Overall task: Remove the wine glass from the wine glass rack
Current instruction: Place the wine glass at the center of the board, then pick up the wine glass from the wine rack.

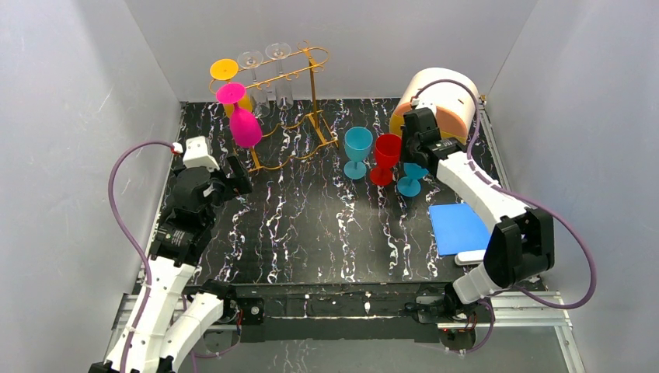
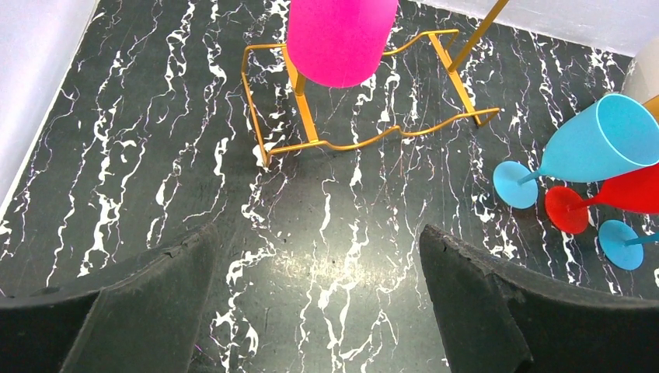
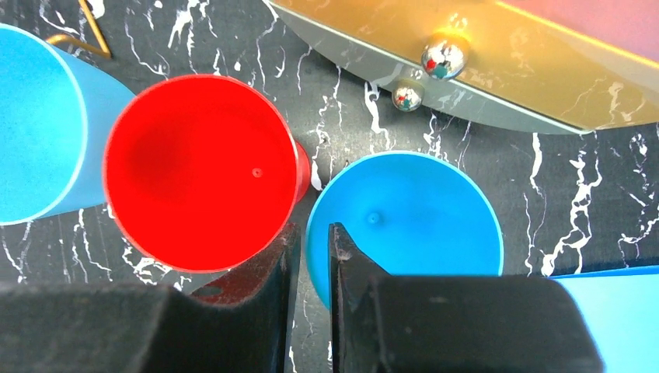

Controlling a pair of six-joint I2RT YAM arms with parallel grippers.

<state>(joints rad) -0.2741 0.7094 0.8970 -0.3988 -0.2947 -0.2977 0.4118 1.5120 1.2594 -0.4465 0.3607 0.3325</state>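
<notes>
The gold wine glass rack (image 1: 315, 85) stands at the back left; its wavy lower bars (image 2: 311, 124) show in the left wrist view. A pink wine glass (image 1: 245, 124) (image 2: 342, 39) hangs upside down at its front end, with a yellow one (image 1: 224, 70) and two clear ones (image 1: 264, 56) behind. My left gripper (image 1: 237, 175) (image 2: 319, 241) is wide open and empty, high in front of the rack. My right gripper (image 1: 410, 151) (image 3: 309, 233) straddles the rim of a standing blue glass (image 3: 412, 210), jaws slightly apart, not pinching it.
A red glass (image 1: 386, 151) (image 3: 198, 171) and a light blue glass (image 1: 358, 144) (image 2: 602, 140) stand right beside the blue one. A round pink and orange container (image 1: 443, 97) sits at the back right. A blue board (image 1: 457, 228) lies at the right. White walls enclose the table.
</notes>
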